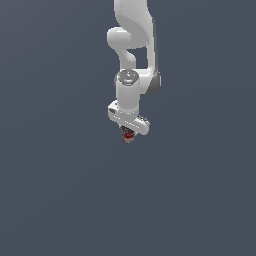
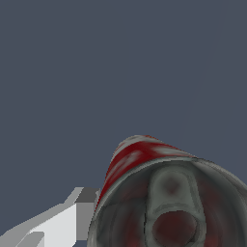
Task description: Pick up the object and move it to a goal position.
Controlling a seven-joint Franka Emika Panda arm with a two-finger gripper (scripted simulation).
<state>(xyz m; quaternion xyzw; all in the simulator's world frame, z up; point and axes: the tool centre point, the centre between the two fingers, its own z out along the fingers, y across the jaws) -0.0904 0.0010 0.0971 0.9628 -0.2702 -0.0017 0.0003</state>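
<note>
Can: a small cylinder (image 1: 128, 135) with a red-and-white label, directly beneath the white gripper and narrower than it. Only its lower part shows in the exterior view.

Can position: tucked under the gripper near the middle of the exterior view. Whether it rests on the ground or hangs in the air cannot be told against the plain backdrop.

Gripper: white (image 1: 128, 131), pointing downward, with the can between its fingers. It looks closed on the can, though finger contact itself is hidden.

Arm: white, descending from the top of the exterior view.

Surroundings: flat dark blue-grey everywhere. No goal marker shows in either view.

Risk: the can may slip or tilt during transport if the fingers hold only its upper part. A fast move would make this likelier.

Exterior view only: the arm's pose and the gripper above the can.

Wrist view only: the can's dark top (image 2: 171, 207) with its pull-tab, seen close, and one white finger (image 2: 67, 224) just beside the can's wall.
</note>
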